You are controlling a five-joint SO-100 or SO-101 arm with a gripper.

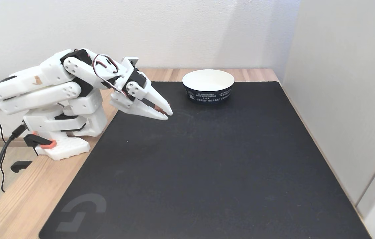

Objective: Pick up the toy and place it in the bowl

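We judge the step in hand to be the carry: the gripper (166,113), left of centre in the fixed view, has its two white fingers drawn close on a small reddish-brown sliver, which we take to be the toy (159,109), pinched near the tips. Only a thin strip of it shows between the fingers, so we cannot say how deep it sits in the grip.

To do this well, we should lift first, since the fingertips hang low over the black mat (207,166) and the bowl's rim stands higher than they do. Then we swing toward the upper middle of the frame, where the bowl (208,85) rests near the mat's far edge, well apart from the gripper. We should let go only once the toy is over the white inside, not over the rim; a light paper bowl may slide if bumped.

The arm (57,83) is folded back on itself at the left of the frame, its links stacked above the base, the wrist pitched down and to the right.
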